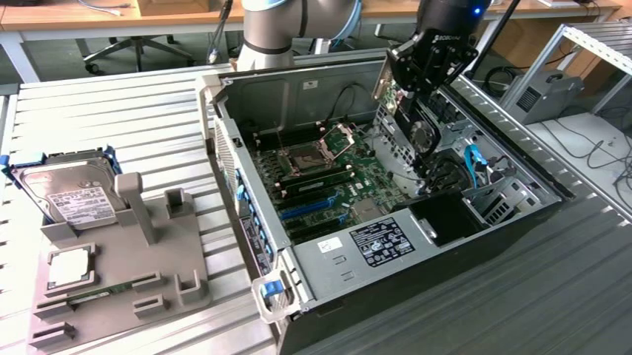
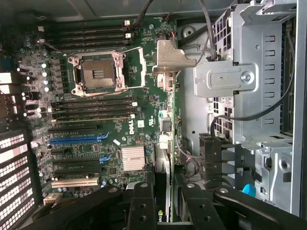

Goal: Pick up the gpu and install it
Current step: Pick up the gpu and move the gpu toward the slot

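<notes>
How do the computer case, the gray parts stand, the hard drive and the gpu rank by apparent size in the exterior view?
1. computer case
2. gray parts stand
3. hard drive and gpu: they look alike, and the gripper partly hides the gpu, so unranked.

The desk (image 1: 118, 111) is a pale metal top made of long parallel slats with narrow grooves between them; toward the exterior view's lower right its surface looks darker gray. Two things rest directly on it. A black computer case (image 1: 445, 288) lies on its side with its open face turned up, taking the middle and the exterior view's right. A gray plastic holder (image 1: 188, 285) with upright posts and slots sits flat at the exterior view's left, near the case's corner but apart from it, with a strip of bare slats between them.
</notes>
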